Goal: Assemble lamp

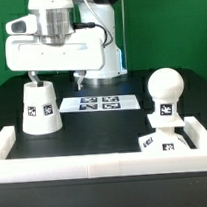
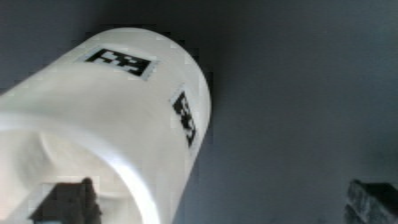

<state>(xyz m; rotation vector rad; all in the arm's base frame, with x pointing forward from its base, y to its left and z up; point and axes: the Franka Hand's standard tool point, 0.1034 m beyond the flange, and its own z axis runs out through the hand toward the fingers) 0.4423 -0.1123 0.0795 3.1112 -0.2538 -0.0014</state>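
White matte plastic everywhere: shade (image 1: pixel 39 106) is a truncated cone w/ black-and-white tags, standing upright near the worktop (image 1: pixel 94 132) edge on the exterior view's left. My claw (image 1: pixel 55 75) hangs off to its right, one finger already inside its open top, fingers spread wide apart, gripping nothing; wrist view shows only the shade's right wall in the gap, one dark finger (image 2: pixel 68 203) beside its wall. Bulb (image 1: pixel 166 87), smooth ball shape, sits atop the flat square base (image 1: pixel 164 139) toward the corner on the exterior view's right, so I judge bulb step done, shade pickup in hand. Next move, I reckon: close at this height on the cone's right wall, one finger inside, one outside. Slick tapered wall could slip, so grip needs centring. Marker board (image 1: pixel 99 102) lies flat mid-worktop, near the far edge.
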